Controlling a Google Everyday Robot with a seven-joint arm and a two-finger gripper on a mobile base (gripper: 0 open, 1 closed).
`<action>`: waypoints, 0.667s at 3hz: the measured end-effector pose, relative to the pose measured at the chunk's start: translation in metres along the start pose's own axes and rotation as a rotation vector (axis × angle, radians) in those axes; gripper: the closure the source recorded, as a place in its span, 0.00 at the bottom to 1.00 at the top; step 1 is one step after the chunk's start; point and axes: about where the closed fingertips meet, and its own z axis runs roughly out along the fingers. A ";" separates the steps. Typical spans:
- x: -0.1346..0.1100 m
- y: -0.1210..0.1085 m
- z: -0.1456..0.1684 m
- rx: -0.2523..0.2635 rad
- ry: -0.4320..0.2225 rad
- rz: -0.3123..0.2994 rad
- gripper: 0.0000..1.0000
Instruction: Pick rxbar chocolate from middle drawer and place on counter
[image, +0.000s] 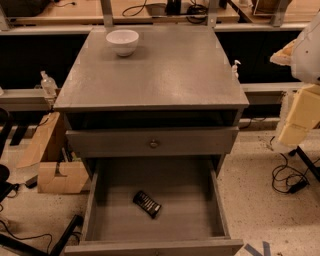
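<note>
1 rxbar chocolate (146, 204) lies in the middle drawer (192, 200) below the worktop (165, 75), which carries 1 bowl (122, 41). The claw (299, 117) is right of the worktop; I cannot tell its state.

**Chocolate bar flat in the open drawer**

The rxbar chocolate (147, 204) is a small black wrapped bar with pale lines of print on its face. It lies flat on the floor of the middle drawer (192, 212), turned diagonally, a little left of centre and clear of all the walls. The drawer is a deep grey wooden box, pulled well out, its plain floor in open view. Above it the surface (165, 70), a broad, slightly glossy grey slab with a thin overhanging edge, sits level. The tool (296, 125) hangs at the right edge of view, well apart from bar and drawer.
</note>
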 end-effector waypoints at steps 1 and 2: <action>-0.001 0.000 0.005 0.010 -0.011 -0.010 0.00; 0.005 0.008 0.035 0.017 -0.051 -0.016 0.00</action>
